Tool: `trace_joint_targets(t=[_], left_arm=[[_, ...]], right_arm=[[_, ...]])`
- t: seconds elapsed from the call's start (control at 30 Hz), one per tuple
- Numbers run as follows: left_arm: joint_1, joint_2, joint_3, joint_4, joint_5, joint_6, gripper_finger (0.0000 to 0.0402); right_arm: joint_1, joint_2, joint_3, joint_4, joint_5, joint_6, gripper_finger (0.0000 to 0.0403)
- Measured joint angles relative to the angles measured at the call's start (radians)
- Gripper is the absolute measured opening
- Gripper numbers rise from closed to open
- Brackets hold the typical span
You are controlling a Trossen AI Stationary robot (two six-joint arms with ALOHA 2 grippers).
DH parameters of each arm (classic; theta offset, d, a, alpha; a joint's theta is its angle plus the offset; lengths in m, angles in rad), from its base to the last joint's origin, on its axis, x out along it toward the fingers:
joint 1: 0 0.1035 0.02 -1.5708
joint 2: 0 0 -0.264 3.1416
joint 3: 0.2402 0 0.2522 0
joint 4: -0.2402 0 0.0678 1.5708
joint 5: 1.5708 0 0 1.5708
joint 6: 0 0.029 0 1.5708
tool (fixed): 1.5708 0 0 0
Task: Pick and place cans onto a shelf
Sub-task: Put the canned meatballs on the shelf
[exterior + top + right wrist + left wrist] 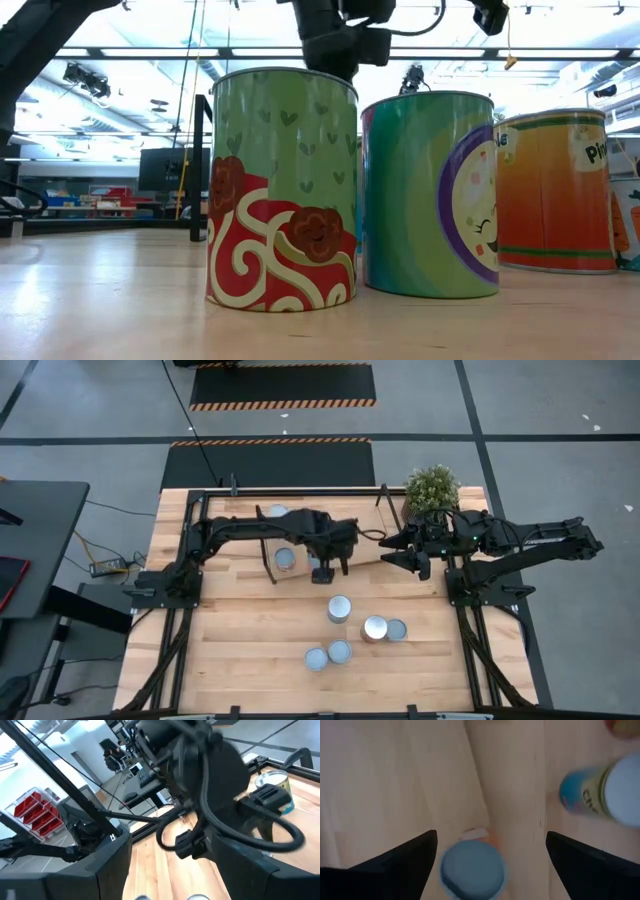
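The left gripper [325,567] hangs over the shelf [366,555] at the table's far middle, its fingers [402,860] spread wide and holding nothing; directly below, between them, stands a can [471,870] with a pale blue round top and a trace of orange label; a second, blue-labelled can [605,792] sits off to one side; five more cans [340,608] cluster on the tabletop [240,650] nearer the front; the right gripper [410,558] waits beside the potted plant [432,488], its fingers partly open.
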Motion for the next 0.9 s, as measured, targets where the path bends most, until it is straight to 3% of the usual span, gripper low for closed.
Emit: trace_joint_targets(t=[0.13, 0.27, 0.53, 0.7, 0.8, 0.9], left_arm=[[-0.025, 0.0, -0.036, -0.004, -0.12, 0.026, 0.0379], [-0.025, 0.002, -0.094, -0.014, -0.167, 0.023, 0.0379], [-0.02, 0.002, -0.164, -0.046, -0.469, 0.045, 0.0379], [0.017, 0.002, -0.166, -0.038, -0.592, 0.034, 0.0379], [0.046, 0.002, -0.157, -0.087, -0.568, 0.01, 0.0379], [0.083, 0.0, -0.126, -0.148, -0.46, -0.052, 0.0375]], right_arm=[[0.0, 0.0, 0.0, -0.001, 0.001, -0.002, 0.0281], [-0.001, 0.0, 0.0, 0.006, 0.008, -0.007, 0.0281], [-0.001, 0.0, 0.0, 0.006, 0.03, -0.007, 0.0281], [-0.001, 0.0, 0.0, 0.006, 0.03, -0.006, 0.0281], [-0.001, 0.0, 0.0, 0.006, 0.03, -0.003, 0.0281], [-0.001, 0.0, 0.0, 0.005, 0.029, 0.001, 0.0281]])
